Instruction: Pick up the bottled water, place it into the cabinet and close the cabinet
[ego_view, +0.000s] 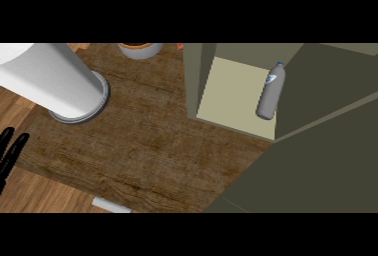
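bottled water (269, 95) lies inside the cabinet (236, 100); left robot hand (9, 150) rests open, empty; a swinging door could hit it.

- I have one view, from my head, looking steeply down onto the counter (148, 145).
- It sits fairly near, taking in the open cabinet (236, 95) at the right.
- My left hand (9, 150) shows at the left edge.

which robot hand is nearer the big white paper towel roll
Left. The left robot hand sits at the left edge, below the white paper towel roll; the right robot hand is not in view.
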